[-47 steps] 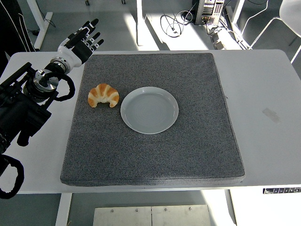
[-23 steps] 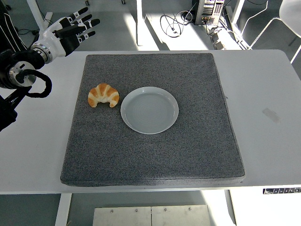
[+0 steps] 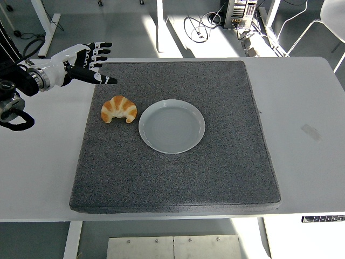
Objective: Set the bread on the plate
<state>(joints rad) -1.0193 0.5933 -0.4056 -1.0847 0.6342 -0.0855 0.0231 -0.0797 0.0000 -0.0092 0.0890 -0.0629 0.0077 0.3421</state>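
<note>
Well apart from the croissant (image 3: 119, 109), left hand (image 3: 86, 59) (fingers spread, empty).

A dark grey mat (image 3: 178, 178) covers the middle of the white table (image 3: 302, 162). Beyond the table's far edge, cables (image 3: 202, 27) lie on the floor.

The scene is bright and evenly lit, with hard patches of sunlight on the grey floor (image 3: 178, 24) beyond the white worktop (image 3: 302, 124), which looks nearly washed out. The dark grey speckled mat (image 3: 178, 178) shows crisp grain, and focus is sharp throughout. The golden crescent-shaped croissant (image 3: 119, 109) casts only a faint, soft shadow.
</note>
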